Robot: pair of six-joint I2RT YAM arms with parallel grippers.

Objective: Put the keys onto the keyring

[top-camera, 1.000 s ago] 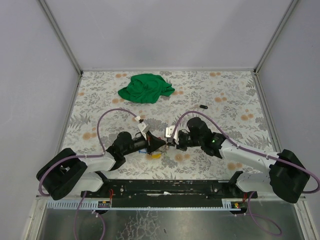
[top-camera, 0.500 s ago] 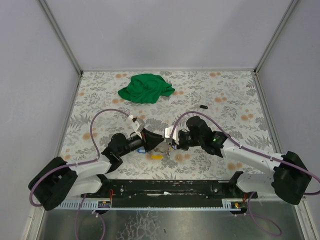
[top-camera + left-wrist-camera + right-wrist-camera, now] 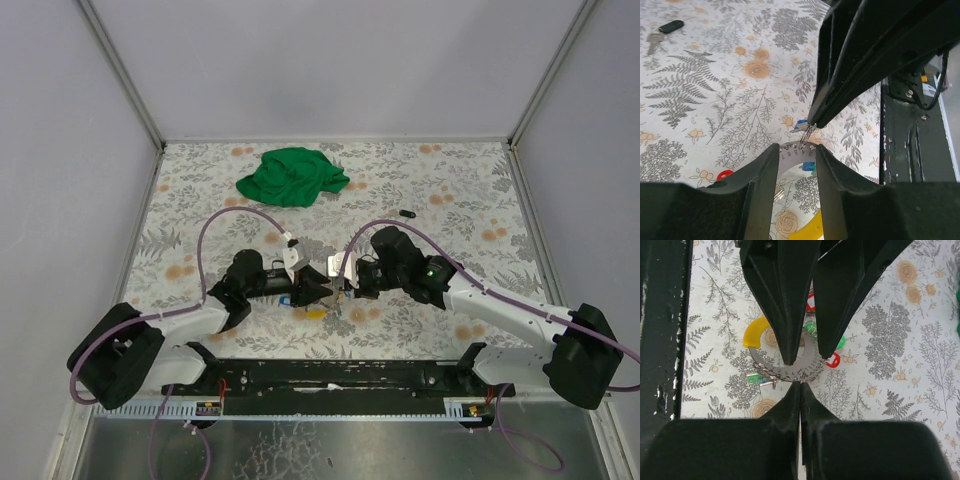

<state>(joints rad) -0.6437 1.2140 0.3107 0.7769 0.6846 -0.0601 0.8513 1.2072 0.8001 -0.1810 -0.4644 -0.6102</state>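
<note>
The keyring (image 3: 782,371) is a flat grey numbered arc with a yellow end (image 3: 314,312), held up above the table between the arms. Small keys hang along it: red head (image 3: 832,360), green heads (image 3: 840,343) (image 3: 754,379), a blue head (image 3: 808,165). My right gripper (image 3: 801,382) is shut, its tips pinching a thin wire loop at the arc's outer rim. My left gripper (image 3: 795,150) is open, one finger on each side of the arc and not gripping it. The two grippers meet tip to tip (image 3: 335,290).
A crumpled green cloth (image 3: 292,176) lies at the back of the patterned table. A black-headed key (image 3: 670,26) with a silver key (image 3: 652,42) beside it lies apart, right of centre (image 3: 406,213). The black base rail (image 3: 910,150) runs along the near edge.
My left gripper has gone from shut to open, letting go at the keyring, and its arm has shifted slightly. The right gripper stays shut in the same place.
</note>
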